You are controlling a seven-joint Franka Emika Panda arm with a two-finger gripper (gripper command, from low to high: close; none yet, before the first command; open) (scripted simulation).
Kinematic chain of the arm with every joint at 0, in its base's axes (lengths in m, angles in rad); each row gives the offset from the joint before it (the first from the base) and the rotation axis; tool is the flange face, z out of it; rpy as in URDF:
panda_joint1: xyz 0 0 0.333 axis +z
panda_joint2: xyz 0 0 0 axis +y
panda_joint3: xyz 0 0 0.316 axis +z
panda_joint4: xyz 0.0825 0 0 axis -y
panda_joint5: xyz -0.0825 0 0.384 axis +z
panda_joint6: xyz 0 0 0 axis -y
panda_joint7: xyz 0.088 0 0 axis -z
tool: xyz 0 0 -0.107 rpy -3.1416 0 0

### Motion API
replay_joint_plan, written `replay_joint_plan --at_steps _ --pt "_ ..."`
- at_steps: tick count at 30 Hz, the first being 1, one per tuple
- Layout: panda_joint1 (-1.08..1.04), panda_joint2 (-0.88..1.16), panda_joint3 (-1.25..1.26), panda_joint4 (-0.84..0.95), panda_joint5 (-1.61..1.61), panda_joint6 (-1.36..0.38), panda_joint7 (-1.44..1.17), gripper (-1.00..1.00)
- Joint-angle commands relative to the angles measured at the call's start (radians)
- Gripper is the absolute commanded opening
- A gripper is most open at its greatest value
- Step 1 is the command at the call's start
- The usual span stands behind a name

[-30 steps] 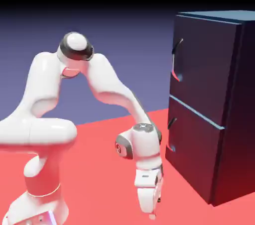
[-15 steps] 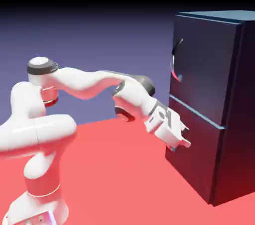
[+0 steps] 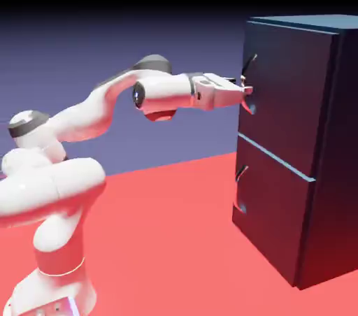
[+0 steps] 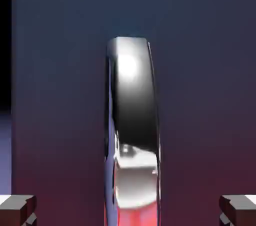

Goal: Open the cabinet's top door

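The tall navy cabinet (image 3: 301, 140) stands at the exterior view's right, its top door (image 3: 280, 91) flush and closed. The door's curved bar handle (image 3: 246, 84) runs down its left edge. My gripper (image 3: 245, 90) reaches horizontally to that handle, fingertips at its lower half. In the hand view the handle (image 4: 132, 125) rises glossy and upright in the middle, against the door panel (image 4: 200, 70). The two grey fingertips (image 4: 17, 209) sit far apart at the bottom corners, on either side of the bar, so the gripper is open.
Below the top door is the shorter lower panel (image 3: 269, 210) with its own small handle (image 3: 240, 189). The cabinet stands on a red table (image 3: 161, 238). My arm's base (image 3: 49, 273) is at the lower left.
The arm swung up from near the table to the lower panel, then rose and levelled out at the top door's handle. The door has not moved.
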Motion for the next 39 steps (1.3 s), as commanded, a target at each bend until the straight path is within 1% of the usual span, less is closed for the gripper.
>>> replay_joint_plan --at_steps 1,11,20,30,35,39 --pt "0.0 0.0 0.0 0.0 0.0 0.0 0.0 -1.0" --pt "0.116 -0.028 -0.144 -0.298 0.047 -0.435 -0.219 -1.0" --pt "0.069 -0.113 -0.326 -0.442 -0.057 -0.826 -0.364 -1.0" --pt "-0.125 -0.293 -0.511 -0.466 -0.264 -1.261 -0.535 -1.0" --pt "-0.262 -0.429 -0.565 -0.423 -0.403 -1.479 -0.65 -1.0" --pt "-0.393 -0.566 -0.575 -0.351 -0.546 -1.651 -0.775 -1.0"
